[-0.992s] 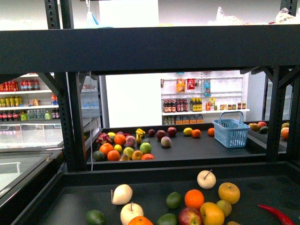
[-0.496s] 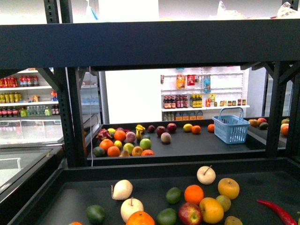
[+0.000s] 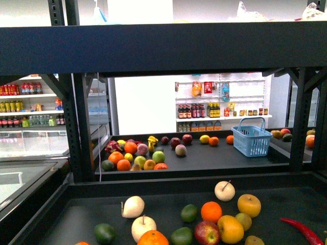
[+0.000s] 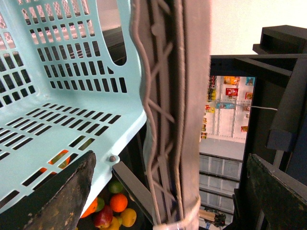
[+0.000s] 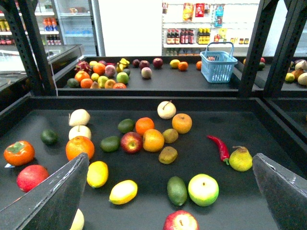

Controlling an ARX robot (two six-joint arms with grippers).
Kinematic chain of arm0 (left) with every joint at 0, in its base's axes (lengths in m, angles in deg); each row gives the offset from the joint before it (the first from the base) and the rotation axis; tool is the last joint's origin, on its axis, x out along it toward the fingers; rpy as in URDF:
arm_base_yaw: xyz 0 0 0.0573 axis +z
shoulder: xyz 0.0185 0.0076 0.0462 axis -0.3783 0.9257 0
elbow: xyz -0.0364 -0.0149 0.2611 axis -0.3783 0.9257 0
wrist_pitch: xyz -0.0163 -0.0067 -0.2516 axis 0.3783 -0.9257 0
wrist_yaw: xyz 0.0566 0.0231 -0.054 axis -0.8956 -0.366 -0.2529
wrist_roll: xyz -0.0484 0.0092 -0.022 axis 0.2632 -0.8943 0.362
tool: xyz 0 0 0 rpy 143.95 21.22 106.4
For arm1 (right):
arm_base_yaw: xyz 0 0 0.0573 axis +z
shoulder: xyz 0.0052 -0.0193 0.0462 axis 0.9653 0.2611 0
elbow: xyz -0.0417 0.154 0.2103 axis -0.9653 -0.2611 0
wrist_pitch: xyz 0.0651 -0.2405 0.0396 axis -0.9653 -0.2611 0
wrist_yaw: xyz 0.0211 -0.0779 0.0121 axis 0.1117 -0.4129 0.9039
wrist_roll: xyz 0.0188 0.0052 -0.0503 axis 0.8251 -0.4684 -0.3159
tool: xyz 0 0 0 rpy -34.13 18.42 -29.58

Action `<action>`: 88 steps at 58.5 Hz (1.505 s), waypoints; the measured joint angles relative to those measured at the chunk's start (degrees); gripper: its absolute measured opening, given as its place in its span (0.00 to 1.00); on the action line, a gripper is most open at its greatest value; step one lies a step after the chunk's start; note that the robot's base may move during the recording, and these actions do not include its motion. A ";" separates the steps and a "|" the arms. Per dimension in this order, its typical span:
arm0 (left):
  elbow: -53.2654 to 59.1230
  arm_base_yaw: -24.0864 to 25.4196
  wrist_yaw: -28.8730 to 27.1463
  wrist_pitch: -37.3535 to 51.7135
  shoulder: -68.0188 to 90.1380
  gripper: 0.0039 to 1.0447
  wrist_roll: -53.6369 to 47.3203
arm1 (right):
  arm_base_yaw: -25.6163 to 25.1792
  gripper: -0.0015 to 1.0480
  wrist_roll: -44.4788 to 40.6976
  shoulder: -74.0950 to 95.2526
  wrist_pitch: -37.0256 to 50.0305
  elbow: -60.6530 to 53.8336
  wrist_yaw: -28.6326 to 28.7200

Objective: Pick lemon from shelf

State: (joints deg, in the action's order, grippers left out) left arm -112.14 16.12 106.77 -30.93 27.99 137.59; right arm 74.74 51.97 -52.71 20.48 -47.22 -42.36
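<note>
Near the front of the black shelf's lower tray (image 5: 268, 158) lies the lemon (image 5: 97, 173), bright yellow and roundish-oval. A second, longer yellow fruit (image 5: 123, 191) rests beside it. My right gripper (image 5: 168, 191) hovers above this tray, open and holding nothing, and the lemon is just inside one of its fingers (image 5: 48, 201). My left gripper (image 4: 168, 196) holds a light blue basket (image 4: 53, 96) by its brown handle. In the front view the shelf (image 3: 163, 51) fills the frame, with neither arm nor the lemon showing.
The tray also holds oranges (image 5: 79, 146), a red apple (image 5: 131, 142), a golden apple (image 5: 182, 123), limes, a green apple (image 5: 203, 189), a red chilli (image 5: 219, 147) and a pear (image 5: 240, 159). Another tray behind carries more fruit and a blue basket (image 3: 251, 139).
A second ago the front view dropped slightly, so the fruit shifted up in the frame. It has held steady for the last half second.
</note>
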 joint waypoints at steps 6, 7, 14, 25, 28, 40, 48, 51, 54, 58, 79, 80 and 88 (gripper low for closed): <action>-2.64 -0.42 0.04 0.46 1.57 0.93 0.33 | 0.00 0.98 0.00 0.00 0.00 0.00 0.00; -2.89 -0.46 0.02 0.42 1.70 0.93 0.33 | 0.00 0.98 0.00 0.00 0.00 0.02 0.00; -5.33 -0.66 -0.22 -0.35 2.75 0.93 0.15 | 0.00 0.98 0.00 0.00 0.02 0.00 0.00; -5.75 -0.63 -0.52 -2.38 2.78 0.64 -2.10 | 0.00 0.98 0.00 0.00 0.02 0.02 0.00; -5.73 -0.63 -0.72 -2.58 2.78 0.56 -2.47 | 0.00 0.98 0.00 0.00 0.02 0.02 0.00; -4.98 -0.61 -1.22 -3.65 2.78 0.21 -2.60 | 0.00 0.98 0.00 0.00 0.00 0.00 0.00; -3.78 -1.33 -1.05 -4.87 0.90 0.16 -6.38 | 0.00 0.98 0.00 0.00 0.00 0.00 -0.04; -2.36 -2.16 -1.29 -5.33 -0.94 0.16 -7.91 | 0.00 0.98 -0.02 0.00 0.00 0.00 0.00; -0.96 -2.95 -0.98 -5.35 -2.58 0.16 -9.22 | 0.00 0.98 0.00 0.00 0.00 0.02 0.00; 1.60 -4.74 -0.24 -6.12 -6.05 0.15 -12.09 | 0.00 0.98 0.00 0.00 0.00 0.00 0.00; 13.07 -22.58 4.79 -7.52 -22.58 0.15 -24.44 | 0.00 0.98 0.00 0.00 0.00 0.00 0.00; 13.35 -23.19 4.83 -7.52 -22.80 0.15 -24.65 | 0.00 0.98 0.00 0.00 0.00 0.02 0.00; 17.11 -30.67 5.14 -6.71 -24.11 0.15 -26.91 | 0.00 0.98 0.00 0.00 0.00 0.00 0.00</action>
State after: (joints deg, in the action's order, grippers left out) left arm -95.03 -14.54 111.91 -37.64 3.89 110.68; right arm 74.74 51.97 -52.71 20.48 -47.22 -42.36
